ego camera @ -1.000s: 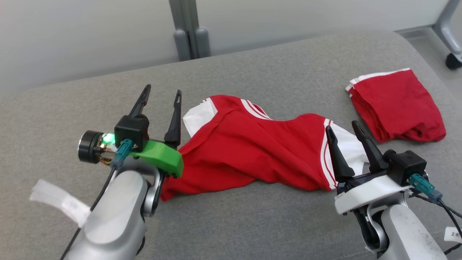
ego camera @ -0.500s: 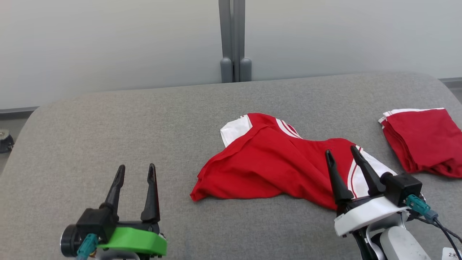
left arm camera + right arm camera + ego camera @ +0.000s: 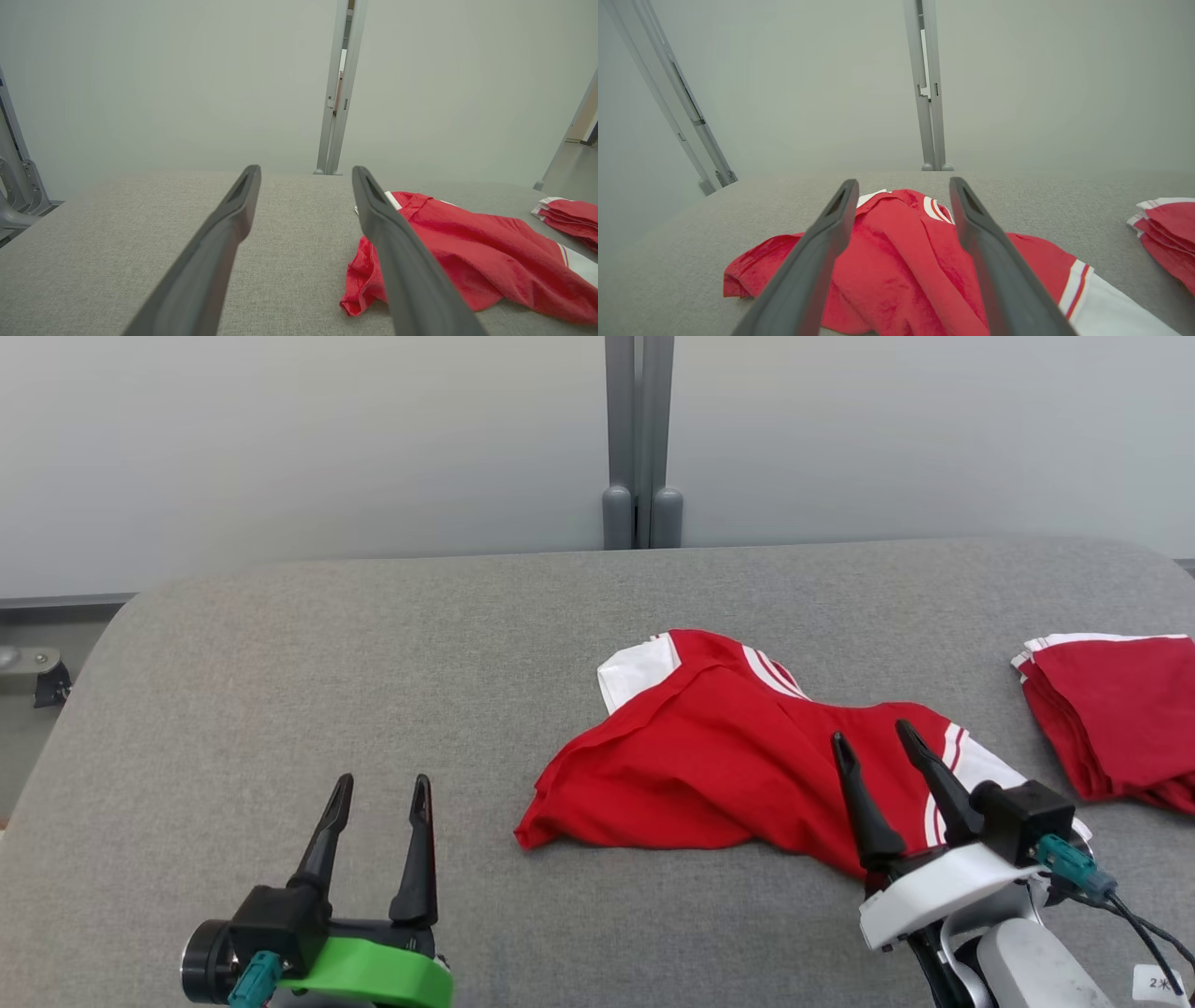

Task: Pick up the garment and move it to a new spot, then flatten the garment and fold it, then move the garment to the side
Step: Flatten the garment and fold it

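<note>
Both my claws hang wide open and hold nothing. My left claw hovers over bare grey tabletop, well apart from the garment. My right claw sits above the garment's near right end, by the white sleeve. The garment lies crumpled right of centre: a red shirt with white, red-striped sleeves, bunched in soft ridges. A folded red stack rests further right, apart from it.

I judge the step in hand to be the first pick-up. To do it well I should bring my left claw across to the loose red corner at the garment's left end. Then I should lower both claws until the tapered tips press into the cloth and pinch thick folds, so the limp knit does not slip. The tabletop's coarse woven cover may drag at the fabric, so I would lift clear before carrying.
</note>
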Tool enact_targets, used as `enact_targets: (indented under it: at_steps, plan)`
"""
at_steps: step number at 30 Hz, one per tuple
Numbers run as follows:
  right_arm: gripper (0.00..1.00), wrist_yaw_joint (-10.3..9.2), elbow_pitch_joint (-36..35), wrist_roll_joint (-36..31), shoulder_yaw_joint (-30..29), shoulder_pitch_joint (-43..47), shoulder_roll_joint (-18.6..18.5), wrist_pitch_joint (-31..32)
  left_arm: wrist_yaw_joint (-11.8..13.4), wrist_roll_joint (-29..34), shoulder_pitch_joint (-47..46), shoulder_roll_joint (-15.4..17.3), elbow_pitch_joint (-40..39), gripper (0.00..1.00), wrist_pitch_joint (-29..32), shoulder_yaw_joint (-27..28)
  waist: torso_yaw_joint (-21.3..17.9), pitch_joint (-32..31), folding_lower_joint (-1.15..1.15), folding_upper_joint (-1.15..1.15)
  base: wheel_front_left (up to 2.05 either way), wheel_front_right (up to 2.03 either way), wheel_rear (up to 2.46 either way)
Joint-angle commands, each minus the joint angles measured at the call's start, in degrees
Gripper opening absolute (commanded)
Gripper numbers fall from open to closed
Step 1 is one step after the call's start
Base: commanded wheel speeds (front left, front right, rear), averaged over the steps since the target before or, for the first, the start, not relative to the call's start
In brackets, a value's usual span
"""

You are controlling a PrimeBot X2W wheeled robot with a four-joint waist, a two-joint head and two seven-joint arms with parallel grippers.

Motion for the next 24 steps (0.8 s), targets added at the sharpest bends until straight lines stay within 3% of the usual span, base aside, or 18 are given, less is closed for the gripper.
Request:
enact_targets:
  at_steps: [1, 5, 9, 16, 24]
  plan:
    - [1.0, 0.0, 1.43, -0.38, 0.81, -2.38, -1.27, 1.27, -0.52, 0.63, -1.03, -0.1, 0.54, 1.0, -0.02, -0.3, 1.39, 1.08, 0.0, 0.0, 0.0, 0.0, 0.0]
    - [1.0, -0.01, 5.07, 0.98, 2.72, -6.82, -3.95, 4.24, -0.99, 0.79, -2.0, -0.26, 1.51, 1.0, -0.02, -1.87, 4.05, 2.94, 0.0, 0.0, 0.0, 0.0, 0.0]
    - [1.0, -0.01, 9.85, 2.75, 6.17, -12.84, -7.8, 8.48, -0.03, -2.94, -3.25, -0.29, 1.81, 1.0, -0.02, -3.99, 7.3, 6.02, 0.0, 0.0, 0.0, 0.0, 0.0]
    - [1.0, 0.0, 18.39, 9.92, 15.19, -22.15, -14.44, 14.26, 1.63, -5.77, -5.69, -0.27, 2.08, 1.0, -0.02, -7.78, 13.03, 9.86, 0.0, 0.0, 0.0, 0.0, 0.0]
    - [1.0, 0.0, 24.06, 17.87, 24.8, -29.58, -20.28, 16.69, 2.67, -6.77, -7.21, -0.28, 1.53, 1.0, -0.02, -9.98, 17.21, 12.42, 0.0, 0.0, 0.0, 0.0, 0.0]
